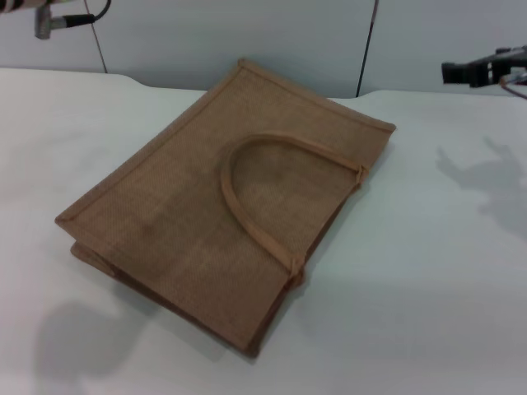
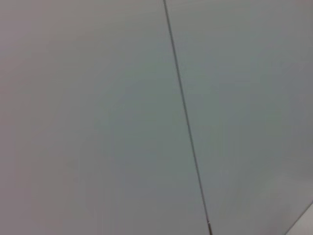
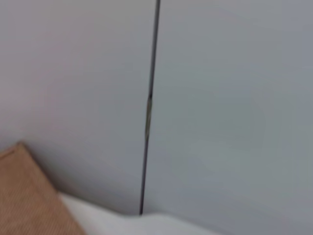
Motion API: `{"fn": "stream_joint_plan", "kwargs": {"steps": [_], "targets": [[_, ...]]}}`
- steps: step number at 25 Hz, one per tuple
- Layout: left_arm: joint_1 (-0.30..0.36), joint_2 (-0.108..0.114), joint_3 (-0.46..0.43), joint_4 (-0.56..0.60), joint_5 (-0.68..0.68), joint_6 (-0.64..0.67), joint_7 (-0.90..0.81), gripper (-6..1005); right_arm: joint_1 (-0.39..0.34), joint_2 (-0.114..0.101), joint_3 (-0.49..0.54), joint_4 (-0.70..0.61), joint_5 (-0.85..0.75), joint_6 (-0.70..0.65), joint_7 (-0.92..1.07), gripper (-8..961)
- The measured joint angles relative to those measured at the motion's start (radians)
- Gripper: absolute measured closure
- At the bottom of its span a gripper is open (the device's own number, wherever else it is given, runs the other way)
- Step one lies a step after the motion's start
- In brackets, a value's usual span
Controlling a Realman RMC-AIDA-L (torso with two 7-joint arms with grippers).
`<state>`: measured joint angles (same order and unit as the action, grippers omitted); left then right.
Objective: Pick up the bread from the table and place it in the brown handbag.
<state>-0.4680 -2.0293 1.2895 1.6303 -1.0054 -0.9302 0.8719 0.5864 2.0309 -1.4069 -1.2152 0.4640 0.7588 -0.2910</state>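
With no bread in view, the handbag [image 1: 222, 206] lies flat mid-bench [image 1: 445, 271]; both arms park at 10 and 2 o'clock, jaw states untellable, so the next move needs the loaf found.

Soft even light; faint shadows on table [image 1: 428, 288]; wrist views perhaps blurred.

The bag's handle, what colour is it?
Brown handle, close in colour to the tan-brown woven handbag; best in the head view.

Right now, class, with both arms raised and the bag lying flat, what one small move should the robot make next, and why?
Probably none toward a grasp yet: no bread shows in any view. The brown handbag lies flat on the table, mouth toward the robot's right. The left gripper and right gripper sit high at the far corners. I would bring one arm down beside the bag's mouth to check.
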Motion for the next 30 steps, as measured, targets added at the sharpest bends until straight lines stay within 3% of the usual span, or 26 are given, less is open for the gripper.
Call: {"fn": "stream_joint_plan", "kwargs": {"steps": [7, 13, 15, 17, 20, 22, 25, 30], "targets": [[0.034, -0.002, -0.017, -0.082, -0.211, 0.032, 0.177, 542, -0.101, 0.000, -0.062, -0.052, 0.046, -0.190, 0.005, 60], [0.078, -0.004, -0.040, -0.286, -0.516, 0.125, 0.553, 242, -0.238, -0.002, -0.228, -0.078, 0.075, -0.525, -0.001, 60], [0.091, -0.004, -0.041, -0.403, -0.712, 0.163, 0.770, 227, -0.262, -0.003, -0.280, -0.038, 0.072, -0.649, -0.001, 60], [0.096, -0.004, -0.041, -0.435, -0.763, 0.167, 0.833, 228, -0.269, -0.003, -0.299, -0.016, 0.072, -0.699, -0.001, 60], [0.120, -0.007, -0.039, -0.563, -0.970, 0.167, 1.102, 228, -0.289, -0.002, -0.352, 0.075, 0.078, -0.882, 0.007, 60], [0.124, -0.009, -0.038, -0.591, -1.013, 0.166, 1.147, 229, -0.297, -0.002, -0.385, 0.137, 0.090, -1.004, 0.032, 60], [0.143, -0.010, -0.031, -0.712, -1.188, 0.150, 1.289, 230, -0.302, -0.003, -0.433, 0.226, 0.101, -1.141, 0.080, 60], [0.150, -0.013, -0.026, -0.822, -1.296, 0.098, 1.439, 231, -0.296, -0.002, -0.491, 0.407, 0.103, -1.369, 0.158, 60]]}}
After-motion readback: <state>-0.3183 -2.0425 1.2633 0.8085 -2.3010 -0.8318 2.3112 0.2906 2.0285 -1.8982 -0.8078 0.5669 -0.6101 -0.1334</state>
